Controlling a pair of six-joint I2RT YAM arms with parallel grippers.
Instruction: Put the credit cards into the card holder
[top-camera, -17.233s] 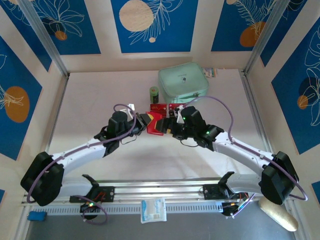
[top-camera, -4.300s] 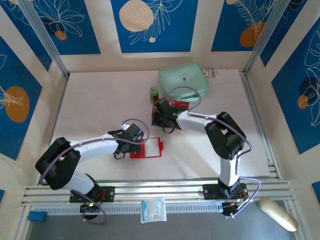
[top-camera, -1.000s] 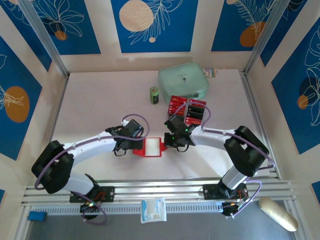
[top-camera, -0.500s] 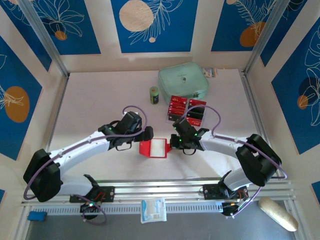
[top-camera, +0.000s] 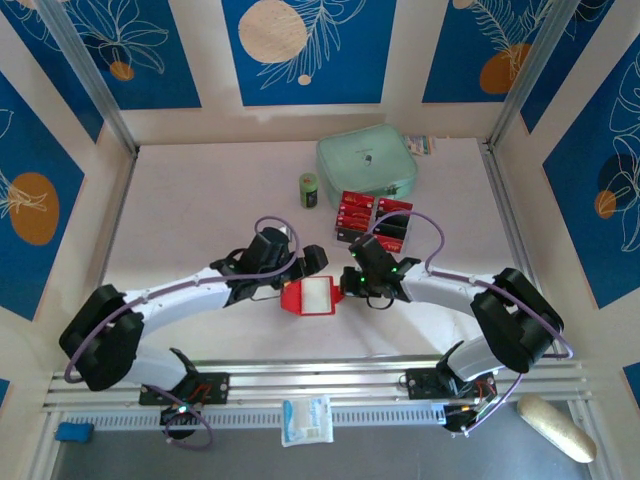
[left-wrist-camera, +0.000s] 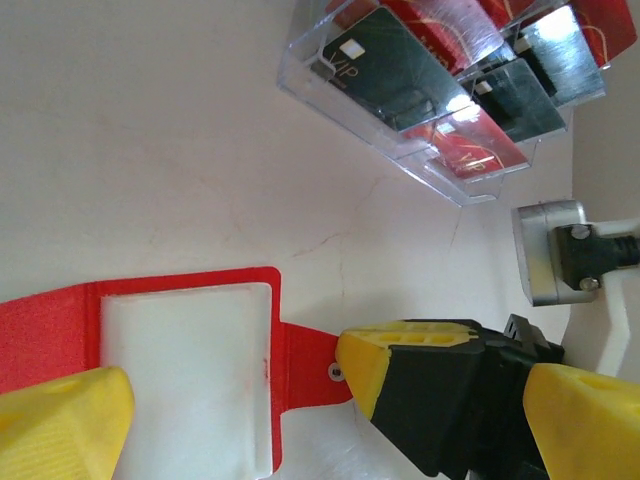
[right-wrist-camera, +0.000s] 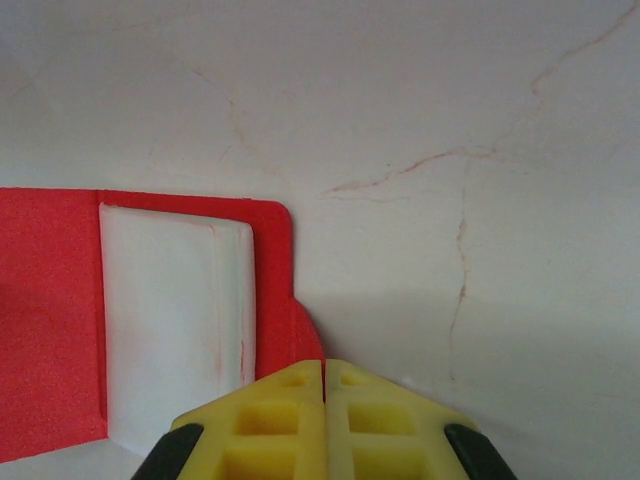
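Note:
The card holder (top-camera: 312, 297) lies open on the table, red with a pale inner pocket (left-wrist-camera: 185, 370), seen too in the right wrist view (right-wrist-camera: 50, 300). My right gripper (top-camera: 343, 287) (right-wrist-camera: 323, 372) is shut on the holder's red snap tab (left-wrist-camera: 305, 365) at its right edge. My left gripper (top-camera: 303, 277) (left-wrist-camera: 325, 392) hangs open over the holder. The credit cards (top-camera: 372, 220), red and black, sit in a clear tray (left-wrist-camera: 440, 175) behind the holder, apart from both grippers.
A mint-green zip pouch (top-camera: 367, 165) lies at the back, with a small green cylinder (top-camera: 309, 190) to its left. The two arms meet at the table's middle. A metal rail (top-camera: 320, 380) runs along the near edge.
My left gripper has opened and now hangs above the holder. The holder has shifted slightly right, with the right gripper still at its tab.

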